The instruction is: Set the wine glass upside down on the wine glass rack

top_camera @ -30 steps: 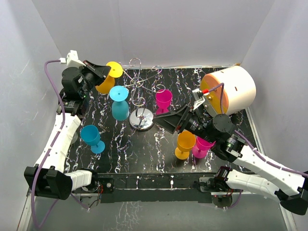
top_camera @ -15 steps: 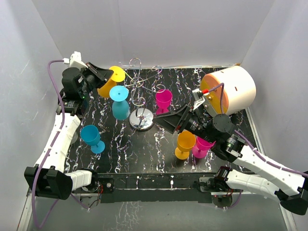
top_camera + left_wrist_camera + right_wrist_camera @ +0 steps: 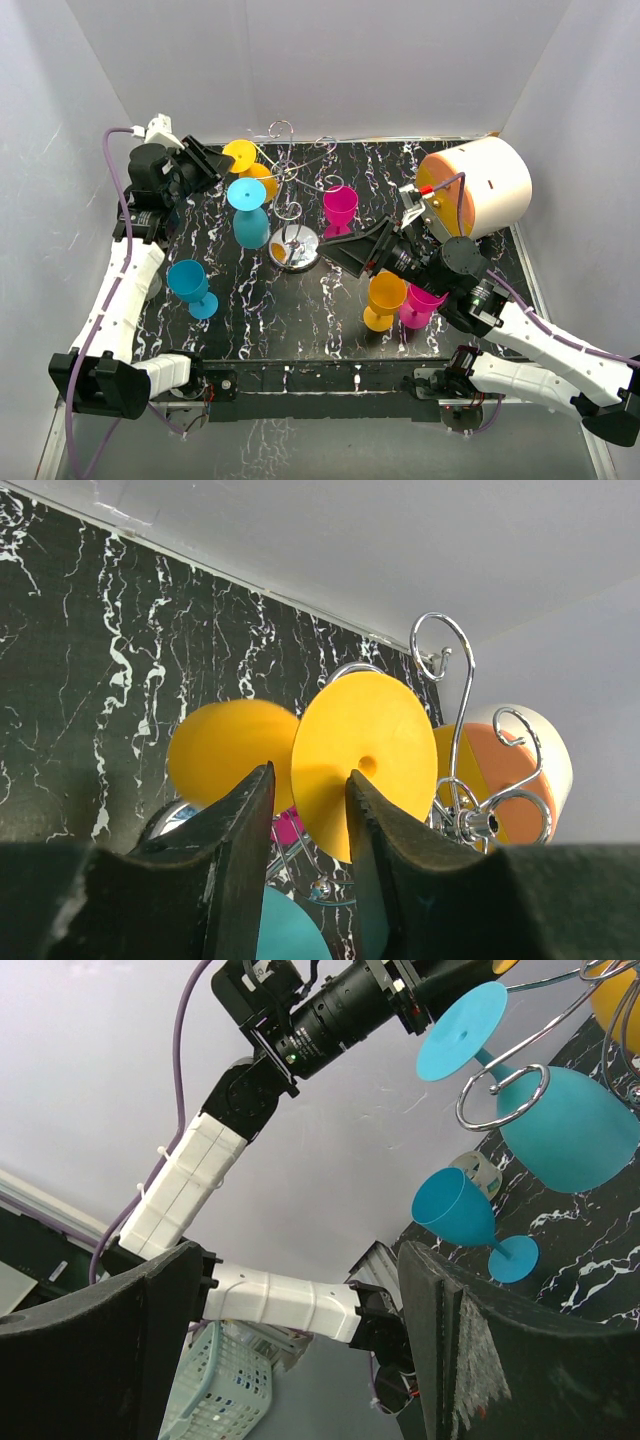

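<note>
The yellow wine glass (image 3: pixel 250 166) hangs tilted on a scroll arm of the silver wine glass rack (image 3: pixel 294 248), foot uppermost. In the left wrist view its round foot (image 3: pixel 365 750) and bowl (image 3: pixel 228 752) lie just past my fingertips, beside the rack's curled wire (image 3: pixel 456 650). My left gripper (image 3: pixel 216 160) (image 3: pixel 308 792) is open by a narrow gap with nothing in it. A teal glass (image 3: pixel 247 215) (image 3: pixel 565 1125) hangs upside down on the rack too. My right gripper (image 3: pixel 345 247) (image 3: pixel 300 1345) stands wide open and empty right of the rack's base.
A magenta glass (image 3: pixel 340 205) stands upright behind the rack's base. A teal glass (image 3: pixel 190 285) stands at the left. An orange glass (image 3: pixel 383 298) and a magenta glass (image 3: pixel 420 305) stand under the right arm. A white-and-orange cylinder (image 3: pixel 480 185) lies at the back right.
My left gripper has gone from shut on the yellow glass to open. The glass has moved right onto the rack arm and hangs free of the fingers. The right arm has not moved.
</note>
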Controlling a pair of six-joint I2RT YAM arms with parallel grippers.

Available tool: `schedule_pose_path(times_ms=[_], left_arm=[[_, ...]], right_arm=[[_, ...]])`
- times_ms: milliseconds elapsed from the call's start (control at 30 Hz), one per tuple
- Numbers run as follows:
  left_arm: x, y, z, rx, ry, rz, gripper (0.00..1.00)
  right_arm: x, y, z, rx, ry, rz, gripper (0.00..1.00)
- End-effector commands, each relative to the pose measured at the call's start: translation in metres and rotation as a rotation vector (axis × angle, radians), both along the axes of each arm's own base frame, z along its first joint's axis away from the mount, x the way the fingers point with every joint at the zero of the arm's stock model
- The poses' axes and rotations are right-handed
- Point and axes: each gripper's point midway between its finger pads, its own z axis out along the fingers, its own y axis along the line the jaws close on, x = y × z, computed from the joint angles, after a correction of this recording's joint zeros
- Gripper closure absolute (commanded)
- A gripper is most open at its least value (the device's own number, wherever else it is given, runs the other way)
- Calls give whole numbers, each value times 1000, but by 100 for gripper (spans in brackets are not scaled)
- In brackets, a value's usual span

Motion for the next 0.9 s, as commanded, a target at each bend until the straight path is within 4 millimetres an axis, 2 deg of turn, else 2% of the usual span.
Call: schedule_pose_path(times_ms=[0,100,267,433,533,700,867], left_arm=[[-10,9,12,61,-15,11,63],[-14,11,18,80,-24,14,56],[-29,23,40,154,-45,50,46],[-58,50,47,247,-49,148,35],[-81,56,45,280,-51,157,33],[-123,44,45,350,-124,21,32],[-165,27,51,396,-305,-114,30]], right_arm=[[2,-4,12,22,-24,-24,23],[3,-4,9,12,-17,-31,23],[9,-10,-2,-25,9,-79,23],[20,-16,-25,-117,58,-149,23],[31,-27,-44,-212,102,-231,23],[52,-68,-77,-451,171,-449,27],[55,-99,-113,-727,273,-558,29]])
